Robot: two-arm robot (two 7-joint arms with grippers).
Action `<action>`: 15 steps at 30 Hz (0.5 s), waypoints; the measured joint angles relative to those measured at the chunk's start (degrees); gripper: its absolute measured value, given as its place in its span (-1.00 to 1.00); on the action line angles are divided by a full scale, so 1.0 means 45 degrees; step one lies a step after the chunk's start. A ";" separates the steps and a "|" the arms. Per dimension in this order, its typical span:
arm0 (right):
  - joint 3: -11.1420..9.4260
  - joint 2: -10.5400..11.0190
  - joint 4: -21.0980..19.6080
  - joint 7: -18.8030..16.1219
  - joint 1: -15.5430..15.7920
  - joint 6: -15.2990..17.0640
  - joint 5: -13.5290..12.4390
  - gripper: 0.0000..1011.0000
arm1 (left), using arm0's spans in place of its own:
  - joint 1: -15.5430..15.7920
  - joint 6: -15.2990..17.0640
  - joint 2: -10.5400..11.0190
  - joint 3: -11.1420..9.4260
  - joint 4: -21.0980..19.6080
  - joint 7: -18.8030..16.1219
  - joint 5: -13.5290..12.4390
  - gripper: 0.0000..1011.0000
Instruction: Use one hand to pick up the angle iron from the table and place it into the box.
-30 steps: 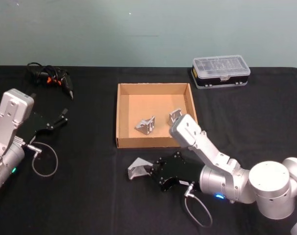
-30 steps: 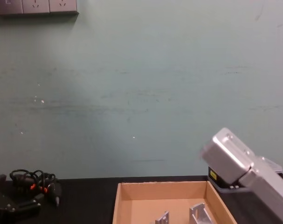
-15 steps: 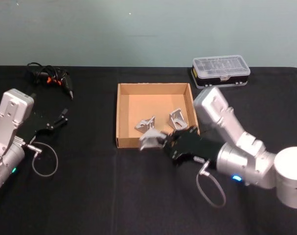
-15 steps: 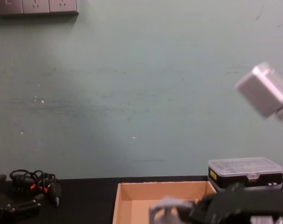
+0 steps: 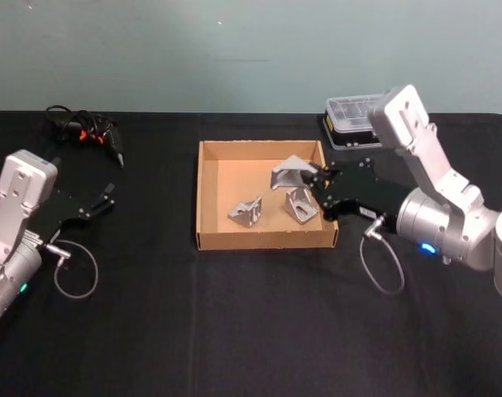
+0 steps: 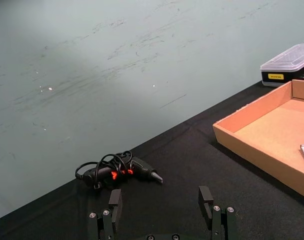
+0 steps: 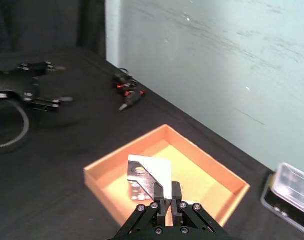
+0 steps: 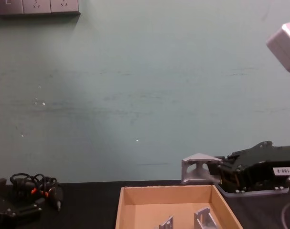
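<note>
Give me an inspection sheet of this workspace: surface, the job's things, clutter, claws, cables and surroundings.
Surface: black table, flat.
Job's things: cardboard box at table centre with two angle irons lying on its floor; a third angle iron is held in the air above the box's right half.
Clutter: plastic case with clear lid right of and behind the box.
Claws: right claw shut on the held angle iron, over the box; left claw open, parked at the table's left side.
Cables: black tool with bundled cord at back left; thin wire loops by each arm.
Surroundings: pale green wall with wall sockets.
</note>
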State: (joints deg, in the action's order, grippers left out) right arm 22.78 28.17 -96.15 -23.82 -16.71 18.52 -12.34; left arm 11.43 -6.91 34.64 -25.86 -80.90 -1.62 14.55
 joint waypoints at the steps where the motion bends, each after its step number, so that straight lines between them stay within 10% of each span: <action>1: 0.0000 0.0000 0.0000 0.0000 0.0000 0.0000 0.0000 -0.86 | 0.0000 0.0000 0.0000 0.0000 0.0000 0.0000 0.0000 0.98; 15: 0.0707 -0.1085 0.2854 -0.0245 -0.2060 0.0163 0.0620 -0.86 | 0.0001 0.0000 0.0000 0.0000 0.0000 0.0000 -0.0001 0.98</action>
State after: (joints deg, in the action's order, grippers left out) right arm 25.96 23.29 -83.31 -24.92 -25.98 19.25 -9.55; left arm 11.43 -6.91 34.64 -25.86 -80.90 -1.62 14.55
